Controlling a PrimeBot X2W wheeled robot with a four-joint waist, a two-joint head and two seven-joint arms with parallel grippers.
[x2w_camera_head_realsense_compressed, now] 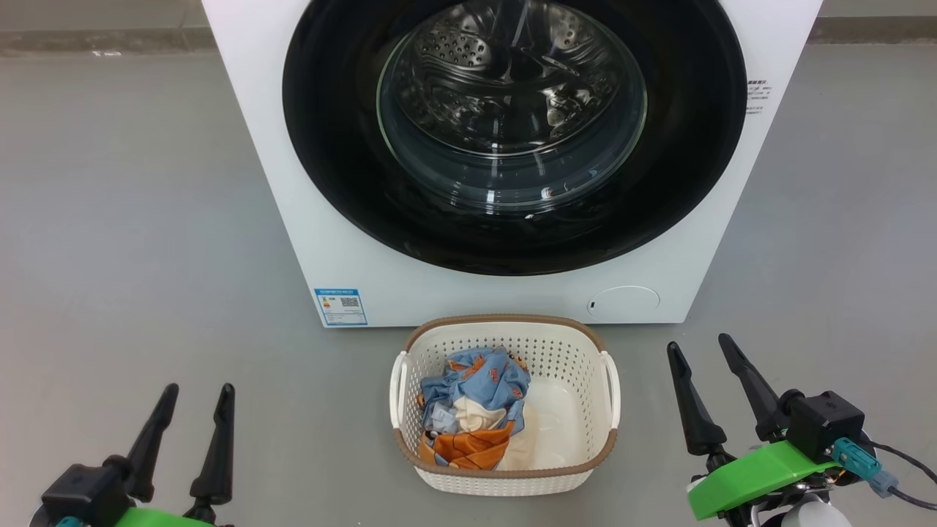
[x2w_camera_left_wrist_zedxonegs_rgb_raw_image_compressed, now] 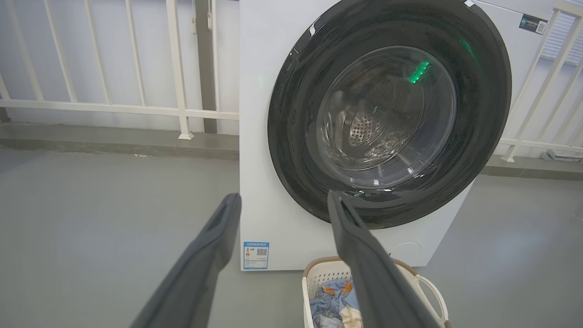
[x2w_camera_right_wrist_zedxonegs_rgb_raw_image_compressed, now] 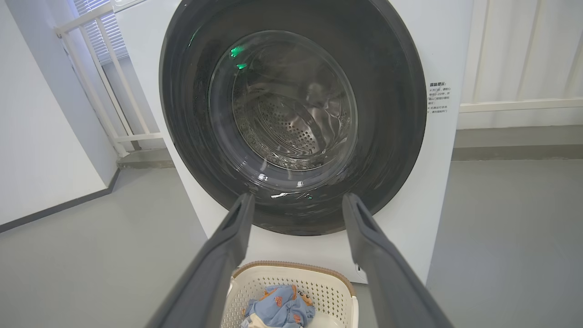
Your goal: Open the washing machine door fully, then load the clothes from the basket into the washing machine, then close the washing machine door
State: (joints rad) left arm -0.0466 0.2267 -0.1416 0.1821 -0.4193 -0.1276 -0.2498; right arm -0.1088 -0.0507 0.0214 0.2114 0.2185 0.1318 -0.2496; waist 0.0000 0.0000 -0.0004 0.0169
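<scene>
Head view: the basket [x2w_camera_head_realsense_compressed: 505,481] lies between the spread left pincer [x2w_camera_head_realsense_compressed: 200,389] and spread right pincer [x2w_camera_head_realsense_compressed: 698,342].

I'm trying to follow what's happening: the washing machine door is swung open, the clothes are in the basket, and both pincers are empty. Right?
Not quite. The washing machine door is shut, flat against the washing machine, as the head view shows. The rest holds: the clothes lie in the basket, and the left pincer and right pincer are open and empty.

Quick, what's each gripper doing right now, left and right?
Left gripper: open, holding nothing.
Right gripper: open, holding nothing.
</scene>
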